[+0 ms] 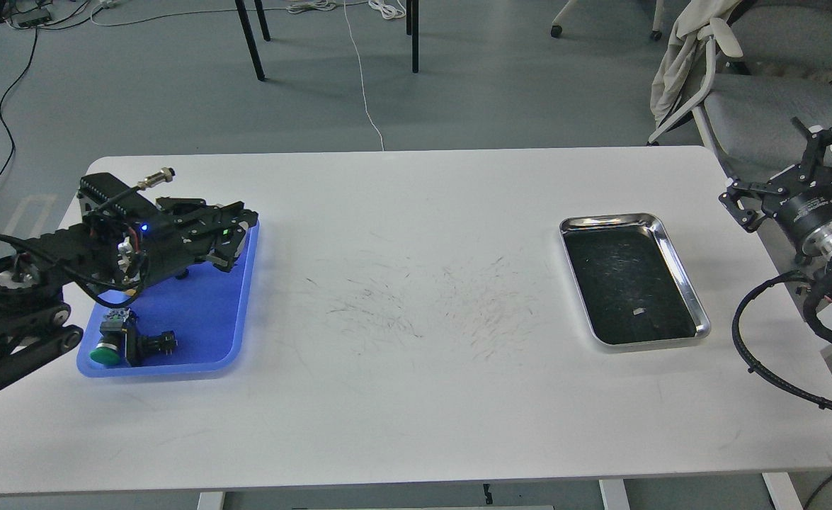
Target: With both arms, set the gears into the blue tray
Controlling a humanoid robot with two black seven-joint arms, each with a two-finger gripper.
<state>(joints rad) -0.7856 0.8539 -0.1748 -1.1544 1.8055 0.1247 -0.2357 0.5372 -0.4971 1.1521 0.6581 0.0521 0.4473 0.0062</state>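
A: Nearest the camera, at the lower left, is the thick base of the left arm (19,312). How does it sit against the blue tray (210,319)?

B: It comes in from the tray's left side and stretches across the tray's far half, roughly level. The left gripper (235,237) ends above the tray's far right corner, its dark fingers pointing right and a little down. The fingers blend into each other, so how far apart they are cannot be told, nor whether they hold anything.

A: And the right arm (826,234)?

B: It is well away from the blue tray, past the table's (416,397) right edge. The right gripper (798,184) is raised and points up and left; its claw-like fingers stand spread, with nothing between them.

A: What is in the blue tray?

B: A green push-button (107,352) and a small black part (154,345) lie in the near left corner. The arm covers much of the far half. No gear can be made out anywhere, and the tray's long axis runs from near to far.

A: Anything else around?

B: Far to the right of the blue tray lies a steel tray (681,280) with a dark inside holding one tiny pale speck. The table between the two trays bears scuff marks. Grey chairs (762,106) stand beyond the table's far right corner.
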